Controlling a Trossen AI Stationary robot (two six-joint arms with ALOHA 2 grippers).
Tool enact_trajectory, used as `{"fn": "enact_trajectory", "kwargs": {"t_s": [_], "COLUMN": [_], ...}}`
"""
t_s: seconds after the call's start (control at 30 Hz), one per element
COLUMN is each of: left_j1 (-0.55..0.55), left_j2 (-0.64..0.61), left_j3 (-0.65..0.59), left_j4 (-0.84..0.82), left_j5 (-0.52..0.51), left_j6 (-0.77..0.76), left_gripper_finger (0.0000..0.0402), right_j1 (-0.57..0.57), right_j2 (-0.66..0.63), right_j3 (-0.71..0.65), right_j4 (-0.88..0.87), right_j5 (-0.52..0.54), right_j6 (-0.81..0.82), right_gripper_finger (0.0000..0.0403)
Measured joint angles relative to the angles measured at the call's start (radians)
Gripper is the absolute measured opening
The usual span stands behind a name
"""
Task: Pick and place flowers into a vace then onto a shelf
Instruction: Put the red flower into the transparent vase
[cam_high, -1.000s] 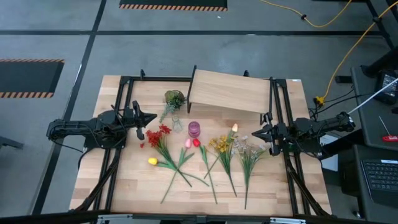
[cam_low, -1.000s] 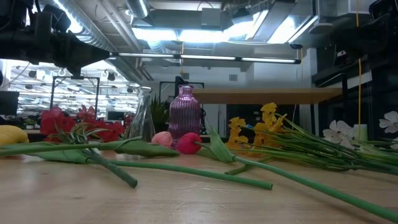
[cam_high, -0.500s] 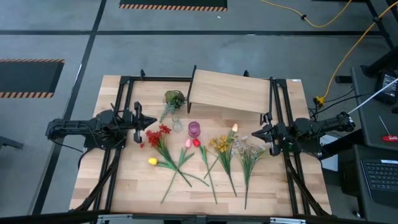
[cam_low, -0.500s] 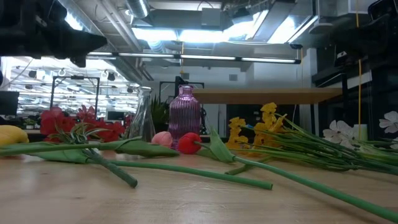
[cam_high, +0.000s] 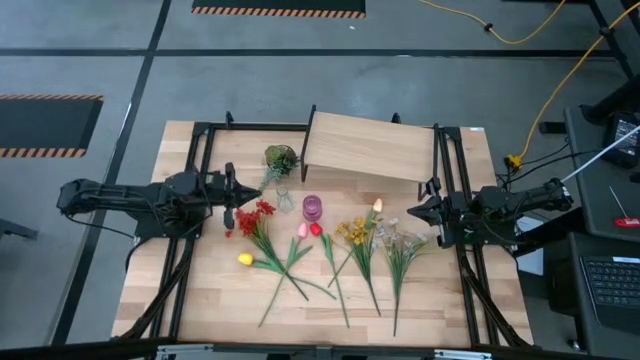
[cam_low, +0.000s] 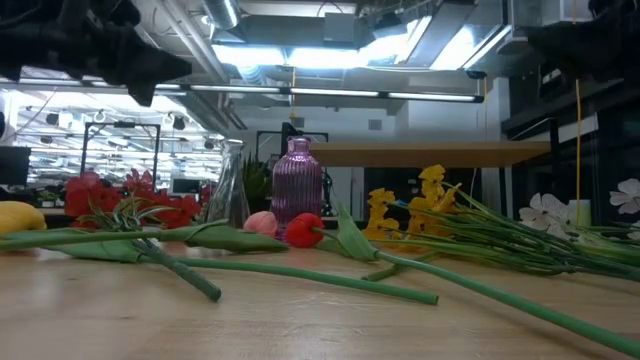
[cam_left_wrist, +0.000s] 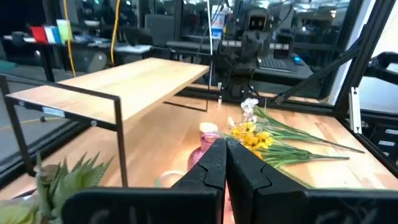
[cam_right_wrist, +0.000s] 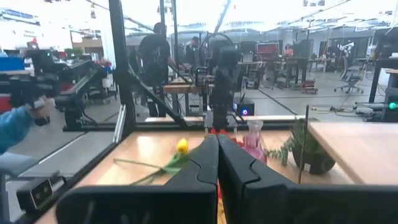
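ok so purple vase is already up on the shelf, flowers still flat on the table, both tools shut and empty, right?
Not quite: the purple vase stands on the table, in front of the shelf, as the high view shows. The flowers do lie flat; left tool and right tool are shut and empty.

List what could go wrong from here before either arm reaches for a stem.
1. The flowers lie with stems crossed and overlapping, so lifting one may drag its neighbours.
2. The purple vase is narrow and stands right by the blossoms; a claw reaching in could tip it.
3. The left claw and right claw are both shut; either must open before descending, or it will only push stems aside.
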Motion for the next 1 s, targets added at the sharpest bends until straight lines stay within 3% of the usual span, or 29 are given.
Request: {"fn": "enact_trajectory", "kwargs": {"t_s": [0.27,0.43,0.73,1.0], "left_j1": [-0.065,-0.143,-0.27,-0.301], "left_j2": [0.183,0.28,0.413,0.496], "left_j3": [0.123,0.174,0.215,0.228], "left_j4": [0.0,0.001,-0.004,0.027], "left_j5": [-0.011,-0.121,-0.194,-0.195], "left_j6": [0.024,0.026,0.003,0.0], "left_gripper_finger": [0.0001,0.0002,0.0003,0.0003], "right_j1": [0.0,0.0,0.0,0.0], "right_j2": [0.192,0.338,0.562,0.7], "right_j3": [0.111,0.166,0.288,0.424], "right_j4": [-0.009,-0.009,-0.023,-0.117], "right_j5": [0.0,0.001,0.0,0.0], "right_j6": [-0.007,0.017,0.054,0.057], "right_gripper_finger": [0.0001,0.0001,0.0,0.0]}}
